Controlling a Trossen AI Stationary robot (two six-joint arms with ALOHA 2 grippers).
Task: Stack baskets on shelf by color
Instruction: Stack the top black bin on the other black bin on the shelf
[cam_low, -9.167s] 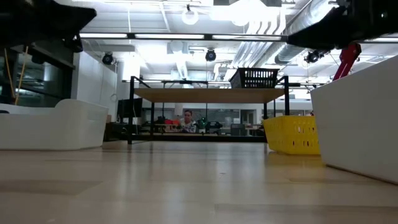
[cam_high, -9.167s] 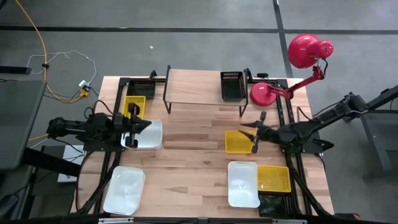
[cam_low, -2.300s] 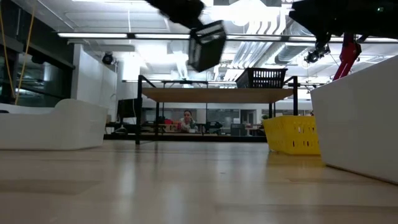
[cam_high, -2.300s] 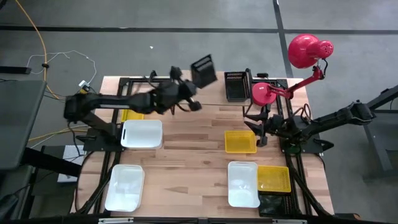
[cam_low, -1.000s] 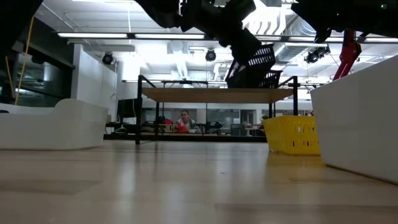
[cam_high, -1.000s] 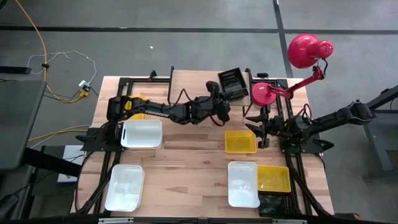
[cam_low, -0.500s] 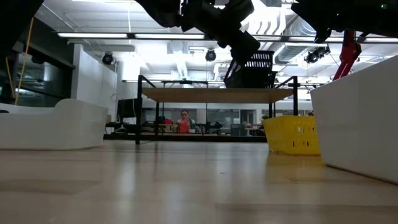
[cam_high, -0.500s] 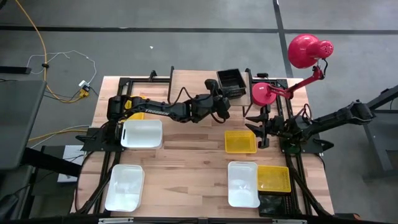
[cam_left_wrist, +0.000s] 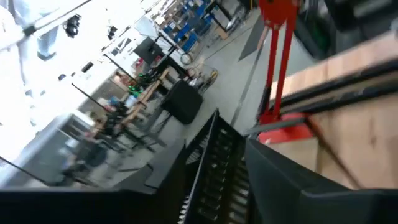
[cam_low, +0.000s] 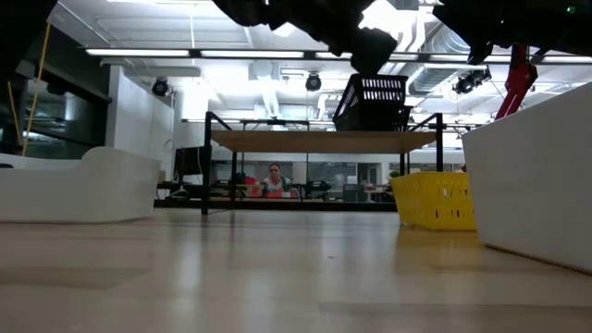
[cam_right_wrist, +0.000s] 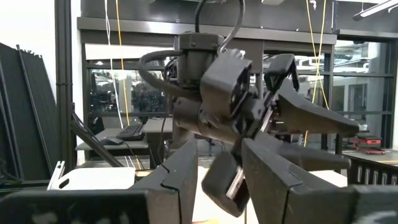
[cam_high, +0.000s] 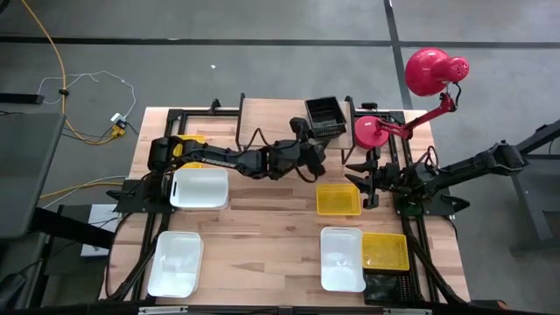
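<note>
Black slatted plastic basket (cam_high: 325, 112) sits on the right end of the low wood-topped shelf (cam_high: 271, 116), apparently atop another black one, its long axis running away from the worktop's (cam_high: 262, 219) front edge. Left gripper (cam_high: 311, 150) hangs just in front of it, and its fingers look parted and empty. Right gripper (cam_high: 357, 179) waits beside the yellow plastic basket (cam_high: 338, 199), fingers parted, holding nothing. No readable writing.

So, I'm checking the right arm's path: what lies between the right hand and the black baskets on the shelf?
In the high view, the shelf's front leg and front edge lie between the right hand and the black baskets on the shelf.
</note>
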